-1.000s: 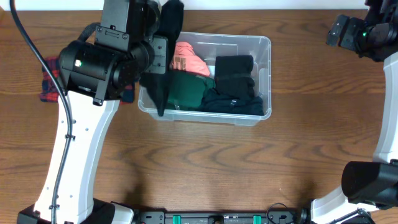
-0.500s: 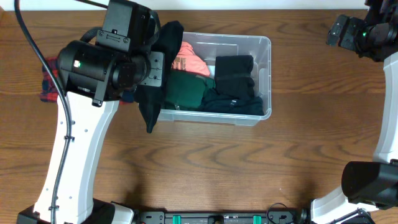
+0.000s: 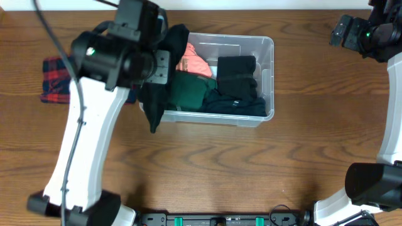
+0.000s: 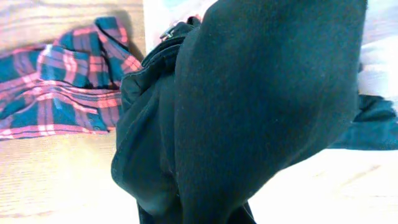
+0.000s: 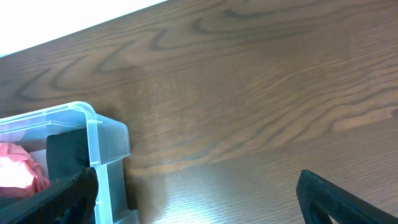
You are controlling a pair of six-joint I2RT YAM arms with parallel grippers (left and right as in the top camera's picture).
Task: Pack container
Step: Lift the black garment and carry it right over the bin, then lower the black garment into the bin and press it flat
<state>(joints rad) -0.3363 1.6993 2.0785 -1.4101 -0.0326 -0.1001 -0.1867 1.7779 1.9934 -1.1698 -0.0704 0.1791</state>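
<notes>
The left gripper (image 3: 162, 66) is clamped shut on a black garment (image 3: 164, 94). The fingers themselves are hidden: in the left wrist view the dark cloth (image 4: 249, 106) fills most of the frame. Seen from overhead, the garment hangs from the gripper across the left end of the container (image 3: 267, 47), and its lower tail reaches past the near rim over the table (image 3: 207, 169). Whether that tail touches the wood cannot be told.

The right gripper (image 5: 198, 177) has its jaws spread wide and holds nothing (only bare wood and the container's right edge show between the two fingers). It is well off to the right of the container's corner (image 5: 93, 134).

The container sits at the back centre of the table. It holds a coral garment (image 3: 191, 59) at the back left, a green garment (image 3: 190, 91) in front of it, a folded black piece (image 3: 235, 69) to the right and a navy garment (image 3: 239, 105) along the near right. A red plaid cloth (image 3: 59, 78) lies on the table to the left, apart from the container.
</notes>
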